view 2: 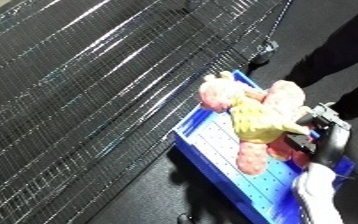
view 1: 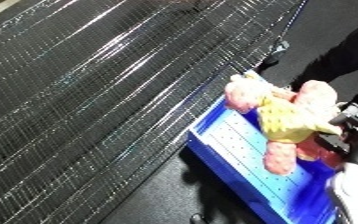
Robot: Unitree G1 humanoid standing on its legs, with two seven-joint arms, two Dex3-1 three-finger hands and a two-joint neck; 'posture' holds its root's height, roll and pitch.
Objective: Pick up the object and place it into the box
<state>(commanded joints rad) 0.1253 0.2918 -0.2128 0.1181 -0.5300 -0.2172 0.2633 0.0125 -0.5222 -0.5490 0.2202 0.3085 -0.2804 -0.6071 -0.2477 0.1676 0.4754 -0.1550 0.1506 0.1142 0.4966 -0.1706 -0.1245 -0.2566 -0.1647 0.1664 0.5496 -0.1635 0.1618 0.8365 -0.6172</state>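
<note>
A pink plush toy in a yellow shirt (view 2: 251, 117) hangs over the blue bin (view 2: 213, 150), which stands on the dark floor at the lower right. My right hand (view 2: 322, 131) comes in from the right edge, its black fingers curled round the toy's lower body. The toy's head points toward the bin's far end and one pink leg dangles above the bin's perforated bottom. Below the hand, my white forearm (view 2: 313, 192) rises from the lower edge. My left hand shows in neither view.
A large wire mesh rack (view 1: 95, 85) fills the left and upper part of the view, close beside the bin's left wall. One of its caster wheels (view 2: 266, 47) stands just beyond the bin's far end. Dark floor (view 2: 158, 195) lies below the bin.
</note>
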